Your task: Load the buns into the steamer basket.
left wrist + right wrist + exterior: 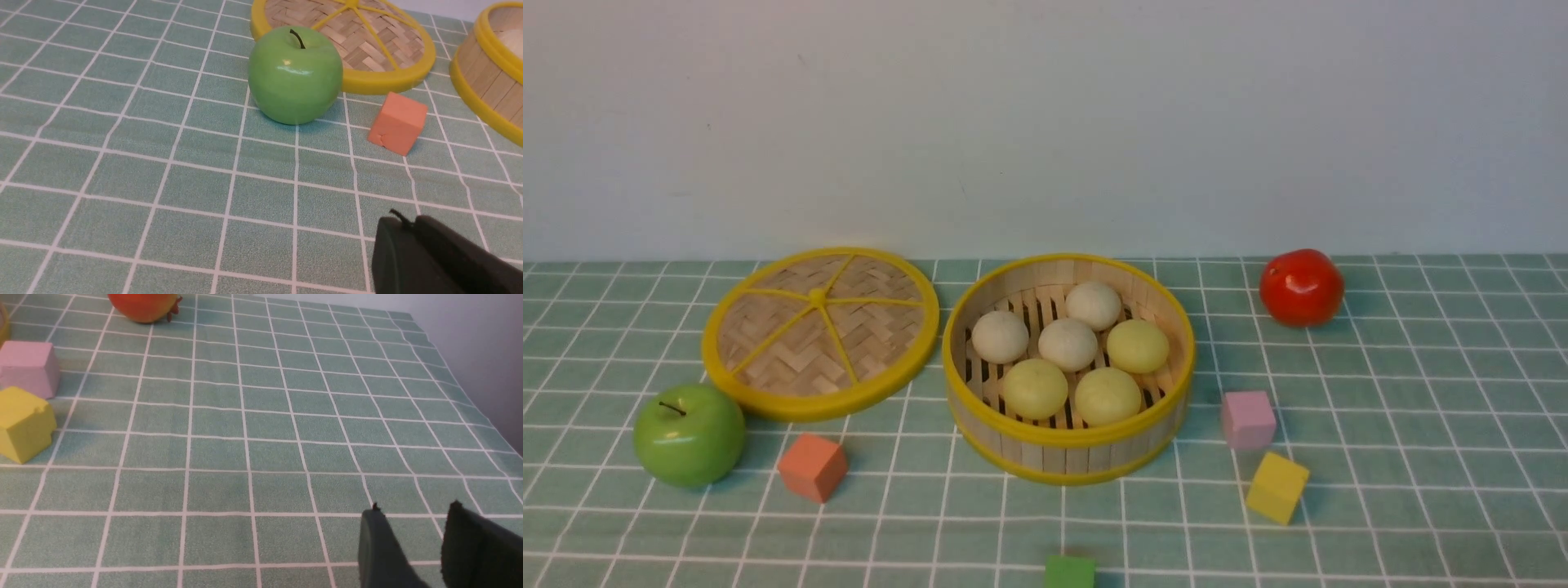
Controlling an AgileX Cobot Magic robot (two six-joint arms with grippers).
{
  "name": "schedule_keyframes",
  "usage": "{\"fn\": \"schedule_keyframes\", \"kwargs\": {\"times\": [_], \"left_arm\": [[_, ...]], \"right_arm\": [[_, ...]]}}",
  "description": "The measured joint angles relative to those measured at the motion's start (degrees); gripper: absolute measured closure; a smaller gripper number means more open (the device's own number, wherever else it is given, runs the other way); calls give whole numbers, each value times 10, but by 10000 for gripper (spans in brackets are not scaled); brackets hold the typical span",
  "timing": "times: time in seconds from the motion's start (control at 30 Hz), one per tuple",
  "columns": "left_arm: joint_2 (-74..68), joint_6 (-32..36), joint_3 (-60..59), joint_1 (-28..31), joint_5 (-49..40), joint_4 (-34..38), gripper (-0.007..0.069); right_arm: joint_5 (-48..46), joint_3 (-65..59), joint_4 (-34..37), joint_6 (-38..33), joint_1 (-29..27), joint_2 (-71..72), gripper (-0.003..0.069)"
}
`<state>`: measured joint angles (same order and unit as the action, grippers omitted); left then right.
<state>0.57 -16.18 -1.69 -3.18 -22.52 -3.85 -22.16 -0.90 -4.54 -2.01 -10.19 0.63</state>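
With all six buns (1067,344) in the steamer basket (1067,452), keep the pinched-together, empty left gripper (408,228) and parted, empty right gripper (412,522) clear

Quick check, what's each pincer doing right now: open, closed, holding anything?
Left pincer: closed, fingers together, holding nothing.
Right pincer: open, a clear gap between its fingers, holding nothing.

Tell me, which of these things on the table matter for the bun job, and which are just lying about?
Belong to the job: six buns, all inside the steamer basket.

Just lying about: lid, green apple, red pomegranate, and orange cube, pink cube, yellow cube, green cube.
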Motion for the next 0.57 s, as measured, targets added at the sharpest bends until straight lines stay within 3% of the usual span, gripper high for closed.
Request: {"fn": "schedule_keyframes", "kwargs": {"times": [0.57], "left_arm": [[0,0,0,0,0,0,573]], "right_arm": [[0,0,0,0,0,0,420]]}}
